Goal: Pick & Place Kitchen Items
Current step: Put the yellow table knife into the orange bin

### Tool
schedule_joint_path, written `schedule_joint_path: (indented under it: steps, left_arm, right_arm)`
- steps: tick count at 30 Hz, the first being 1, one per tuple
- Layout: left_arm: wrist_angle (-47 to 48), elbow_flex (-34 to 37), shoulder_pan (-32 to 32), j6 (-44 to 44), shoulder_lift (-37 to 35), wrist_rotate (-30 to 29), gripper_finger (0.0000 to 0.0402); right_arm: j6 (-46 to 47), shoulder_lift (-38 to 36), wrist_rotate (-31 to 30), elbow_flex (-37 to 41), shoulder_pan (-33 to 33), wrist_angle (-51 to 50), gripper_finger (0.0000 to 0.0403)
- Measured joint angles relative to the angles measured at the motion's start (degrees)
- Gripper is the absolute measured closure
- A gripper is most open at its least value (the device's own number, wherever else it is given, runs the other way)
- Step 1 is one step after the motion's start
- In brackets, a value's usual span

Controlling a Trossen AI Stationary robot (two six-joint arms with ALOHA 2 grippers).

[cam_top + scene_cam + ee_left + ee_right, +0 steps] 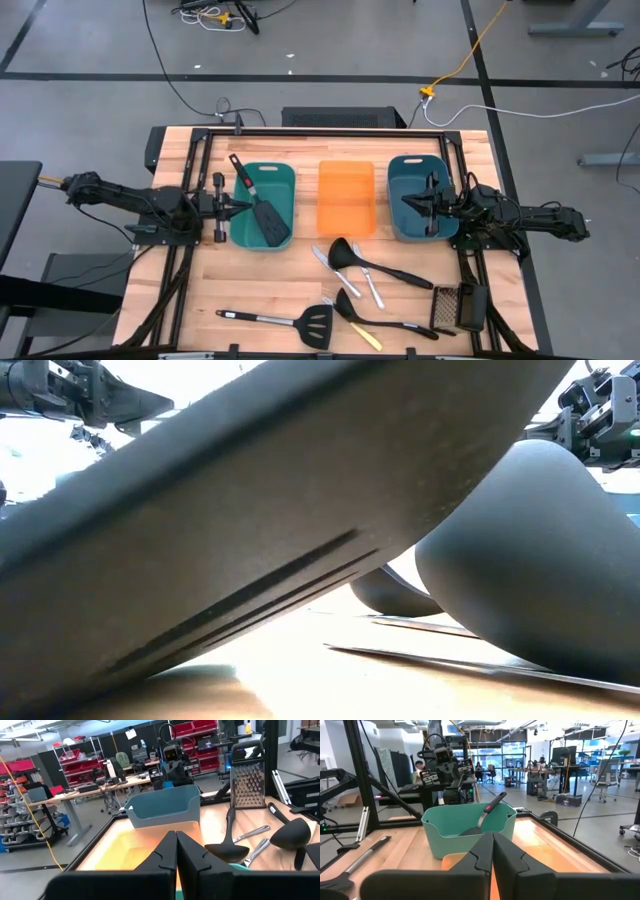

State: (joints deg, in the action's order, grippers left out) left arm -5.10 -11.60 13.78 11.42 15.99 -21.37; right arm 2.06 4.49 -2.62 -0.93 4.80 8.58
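Note:
My left gripper (243, 207) (176, 839) is shut and empty at the left rim of the left teal tub (285, 180). A black slotted spatula (270, 222) lies in that tub, its handle (492, 802) leaning up over the far rim. My right gripper (405, 203) (493, 839) is shut and empty over the right teal tub (412, 170). On the near half of the table lie a black ladle (352, 255), a second black spatula (315, 322), a black spoon (346, 306), silver knives (322, 258) and a yellow knife (366, 337).
An orange tray (347, 197) sits between the two tubs. A dark mesh grater (455, 308) lies near the table's right near corner. In the low view a spatula blade (250, 530) close to the lens blocks most of the picture. Black frame rails run along the table's edges.

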Motion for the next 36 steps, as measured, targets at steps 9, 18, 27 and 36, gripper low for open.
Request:
schedule_joint_path:
  steps: [9,18,27,36]
  left_arm:
    - [-0.47,0.0,0.0,0.26,0.0,-0.01,0.0387]
    - [-2.45,0.0,0.0,1.29,0.0,-0.02,0.0396]
    - [-2.49,0.0,0.0,1.46,0.0,-0.44,0.0377]
    - [-2.52,0.0,0.0,1.46,0.0,-0.46,0.0384]
  right_arm:
    - [-0.13,0.0,-2.55,0.0,0.01,0.02,0.0385]
    - [-0.13,0.0,-2.55,0.0,0.02,0.03,0.0385]
    - [-0.71,-0.02,-2.8,0.0,-0.02,2.89,0.0385]
    - [-1.69,0.08,-5.23,0.0,-0.04,5.65,0.0385]
